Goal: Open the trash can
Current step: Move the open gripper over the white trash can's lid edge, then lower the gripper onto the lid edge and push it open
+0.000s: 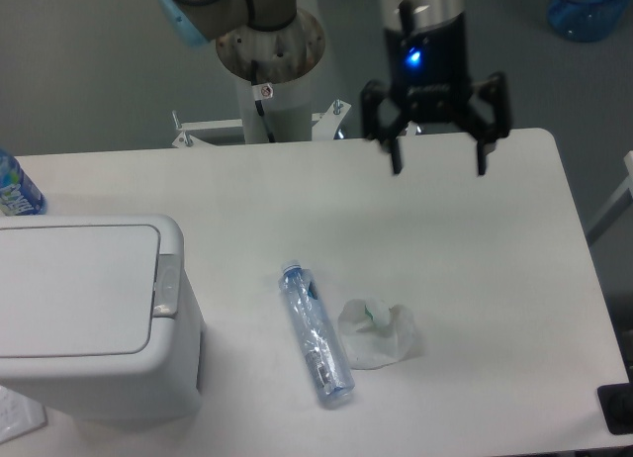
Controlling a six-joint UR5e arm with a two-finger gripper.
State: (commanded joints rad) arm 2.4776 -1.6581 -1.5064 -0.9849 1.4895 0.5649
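The white table (475, 279) fills most of the view, its far edge running under my arm's mounting column (269, 71). At the table's near left corner stands the trash can (89, 319), a big boxy white bin with rounded corners. Its flat lid is down and closed, and the small grey push-latch (166, 284) sits on the lid's right edge, facing the middle of the table.

My gripper (438, 167) hangs over the far side of the table, right of centre, well apart from the trash can. A blue light glows on its body. My two fingers (396, 155) point downward and are spread wide, with nothing between them; I grip nothing.

Near the middle front of the table lies a clear plastic bottle (316, 335) on its side, its cap end pointing away from the near edge. Just beside it to the right is a crumpled white tissue (376, 333). Part of another blue-labelled bottle (14, 188) shows at the left edge, behind the trash can.
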